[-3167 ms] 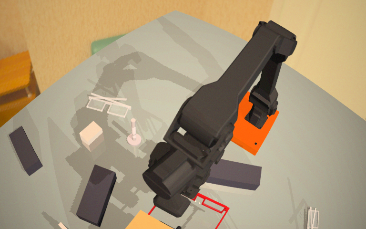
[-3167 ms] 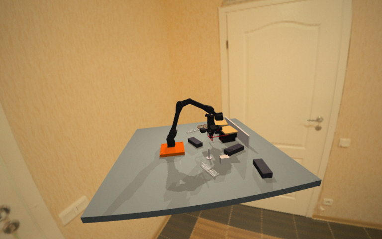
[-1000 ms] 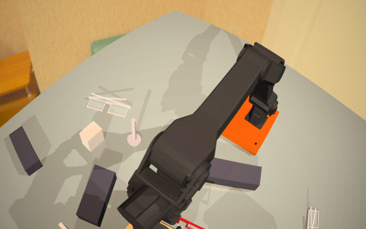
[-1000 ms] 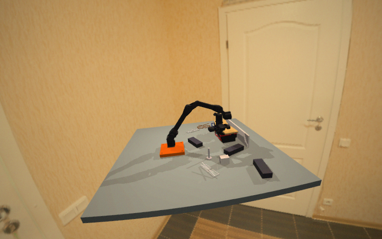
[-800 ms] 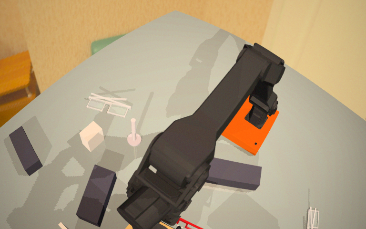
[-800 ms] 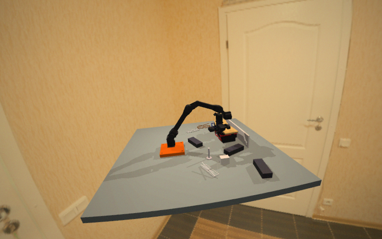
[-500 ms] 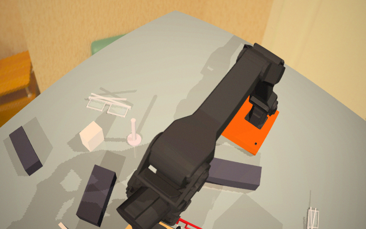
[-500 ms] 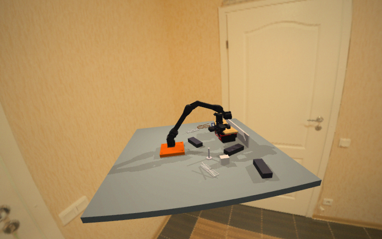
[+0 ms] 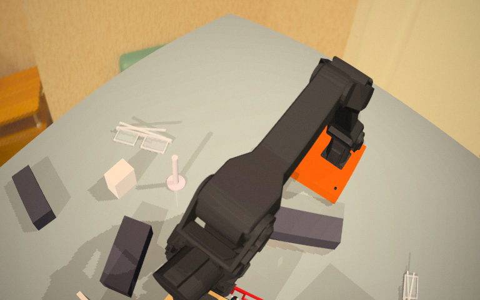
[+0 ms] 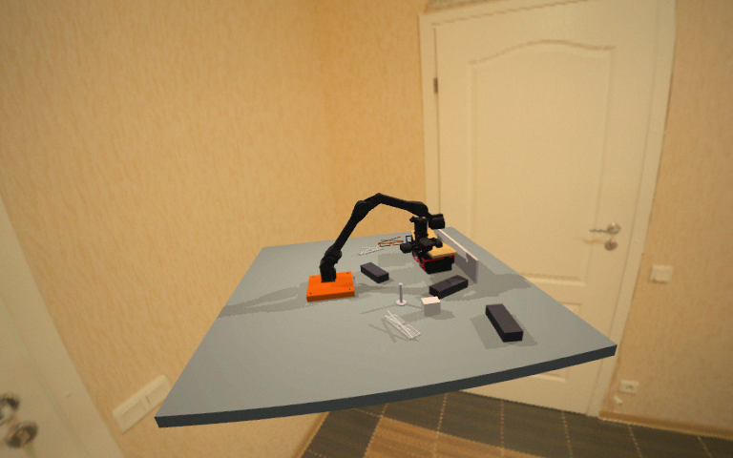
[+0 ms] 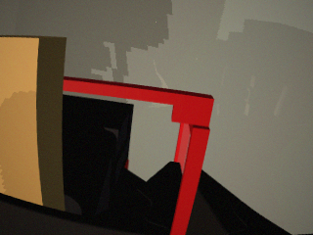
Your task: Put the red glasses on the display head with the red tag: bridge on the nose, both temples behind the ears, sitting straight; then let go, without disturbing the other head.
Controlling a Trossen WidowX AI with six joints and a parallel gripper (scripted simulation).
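Gripping the red glasses [image 11: 191,132] tight, fingers nearly shut on the frame, tan display head [image 11: 26,124] just beside, grey surface [image 11: 261,59] below, white glasses [image 9: 141,138] well apart.

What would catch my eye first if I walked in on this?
Probably the black arm arching up from its bright orange base near the middle of the grey table. At its far end the gripper is shut on red glasses beside a tan head, with dark blocks scattered nearer the front.
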